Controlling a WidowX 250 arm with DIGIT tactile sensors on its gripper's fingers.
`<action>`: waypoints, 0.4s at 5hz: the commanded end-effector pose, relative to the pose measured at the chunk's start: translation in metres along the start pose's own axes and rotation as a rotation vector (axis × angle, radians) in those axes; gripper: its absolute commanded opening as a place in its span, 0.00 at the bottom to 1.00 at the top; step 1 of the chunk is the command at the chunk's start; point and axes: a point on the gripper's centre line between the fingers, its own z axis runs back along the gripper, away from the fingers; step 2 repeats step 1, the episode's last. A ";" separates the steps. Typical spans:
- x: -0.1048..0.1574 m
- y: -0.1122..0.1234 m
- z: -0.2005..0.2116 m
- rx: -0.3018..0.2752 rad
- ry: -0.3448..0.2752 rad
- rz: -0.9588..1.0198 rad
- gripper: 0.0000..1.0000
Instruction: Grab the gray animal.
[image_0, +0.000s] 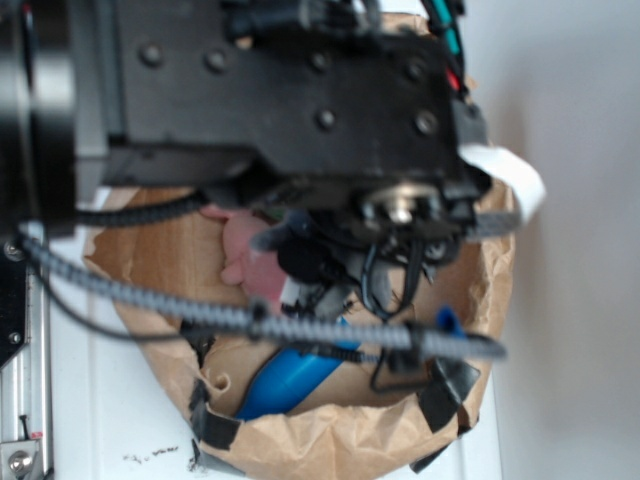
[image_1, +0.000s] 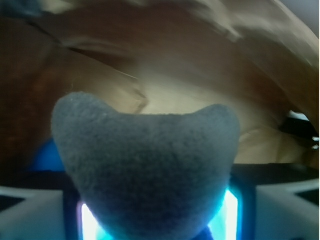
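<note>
Hand: the hand (image_1: 155, 220) is clamped on the gray animal (image_1: 147, 175), seen best in the wrist view, where the plush fills the space between the two pale fingers (image_1: 30, 215) at the lower corners.
Gray animal: dark-gray soft plush, two rounded lobes at the top, its lower part pressed between bright cyan-lit pads (image_1: 231, 215); it sits right at the camera, blurred and large.
Position of hand: in the exterior view the hand itself is hidden under the black arm body (image_0: 280, 90), which hangs over the brown paper bag (image_0: 340, 440); only dark parts and cables show beneath the arm.
Bag: crumpled brown paper with a torn rim patched by strips of black tape (image_0: 440, 395); its inner wall fills the background of the wrist view.
Pink plush: a pink soft shape (image_0: 245, 250) lies inside the bag, just beside the dark parts under the arm.
Blue object: a blue rounded thing (image_0: 295, 380) rests in the bag near its front rim; what it is cannot be told.
Cable: a braided gray cable (image_0: 230, 318) crosses in front of the bag.
Worktop: white worktop (image_0: 100, 400) under the bag, touching it.
</note>
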 end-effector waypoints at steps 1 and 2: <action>0.009 -0.003 0.052 0.030 -0.005 0.004 0.00; 0.009 -0.003 0.052 0.030 -0.005 0.004 0.00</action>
